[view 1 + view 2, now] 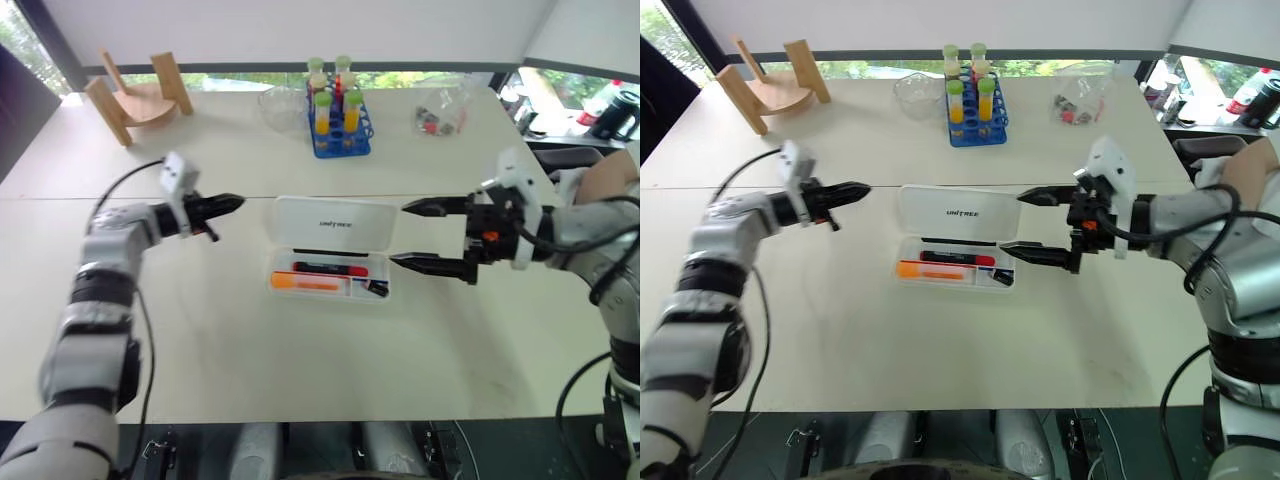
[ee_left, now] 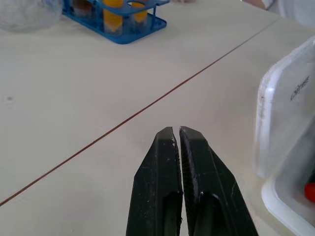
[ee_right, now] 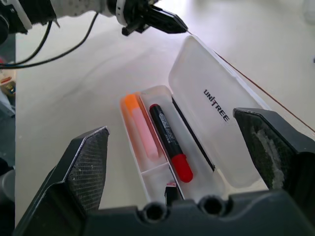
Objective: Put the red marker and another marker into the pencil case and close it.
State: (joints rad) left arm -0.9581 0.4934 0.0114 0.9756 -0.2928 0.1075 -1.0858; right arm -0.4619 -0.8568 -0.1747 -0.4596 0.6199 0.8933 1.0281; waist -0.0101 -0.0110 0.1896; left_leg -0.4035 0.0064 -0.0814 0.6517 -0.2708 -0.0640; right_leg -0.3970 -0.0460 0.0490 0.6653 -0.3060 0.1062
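Note:
The white pencil case [image 1: 333, 212] lies open at the table's middle, its lid laid back toward the far side. In its tray lie the red marker [image 1: 330, 268], black with a red cap, and the orange marker [image 1: 305, 283] beside it on the near side. My left gripper [image 1: 232, 204] is shut with nothing in it, hovering just left of the lid. My right gripper [image 1: 400, 234] stands open at the case's right end, above the table. The right wrist view looks down on the red marker [image 3: 170, 142] and the orange marker [image 3: 138, 125] in the tray.
A blue rack of tubes [image 1: 340, 120] stands at the back centre, with a clear bowl [image 1: 280, 105] to its left and a clear bag [image 1: 440, 115] to its right. At the far left corner sits a wooden stand [image 1: 140, 95]. A seam crosses the table behind the case.

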